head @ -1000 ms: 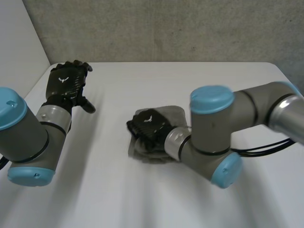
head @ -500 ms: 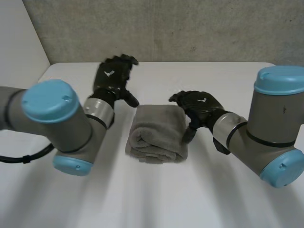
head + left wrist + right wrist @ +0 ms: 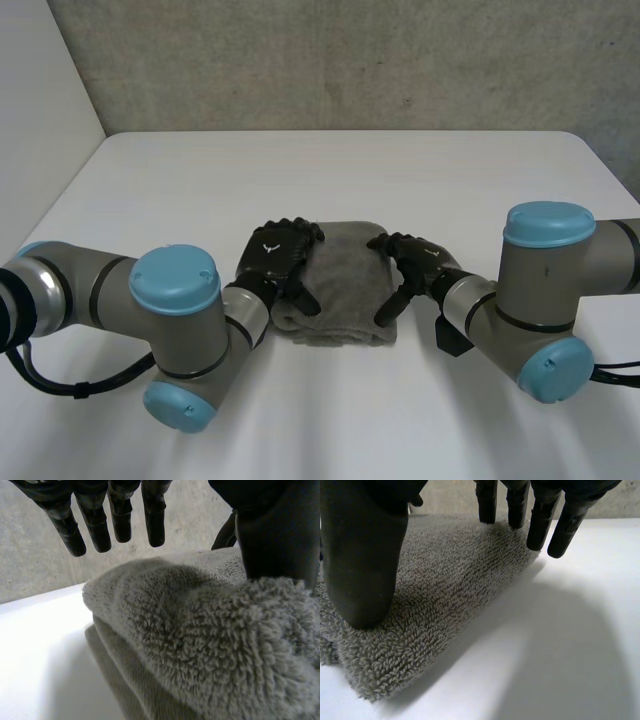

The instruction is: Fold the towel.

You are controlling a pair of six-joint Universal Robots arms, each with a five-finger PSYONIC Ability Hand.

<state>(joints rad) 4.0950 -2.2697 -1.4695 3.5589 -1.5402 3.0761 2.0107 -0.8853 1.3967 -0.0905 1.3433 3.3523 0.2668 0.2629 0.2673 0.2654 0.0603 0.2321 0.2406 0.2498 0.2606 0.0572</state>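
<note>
A grey towel (image 3: 340,275) lies folded into a thick small bundle in the middle of the white table (image 3: 330,175). My left hand (image 3: 275,258) rests against its left side and my right hand (image 3: 418,258) against its right side. Both are open, with straight fingers. In the left wrist view the fingers (image 3: 117,515) hover over the towel (image 3: 200,645) while the thumb presses its top near the edge. In the right wrist view the thumb (image 3: 362,555) presses down on the towel (image 3: 440,590), and the fingertips (image 3: 540,525) touch its far edge.
The tabletop stretches wide behind and in front of the towel. A grey wall (image 3: 350,60) rises behind the table's far edge. Both forearms lie low over the table's near part, one on each side of the towel.
The right hand has lifted off the towel's top and settled at its right side. The left hand has come in from the table's far left to the towel's left side.
</note>
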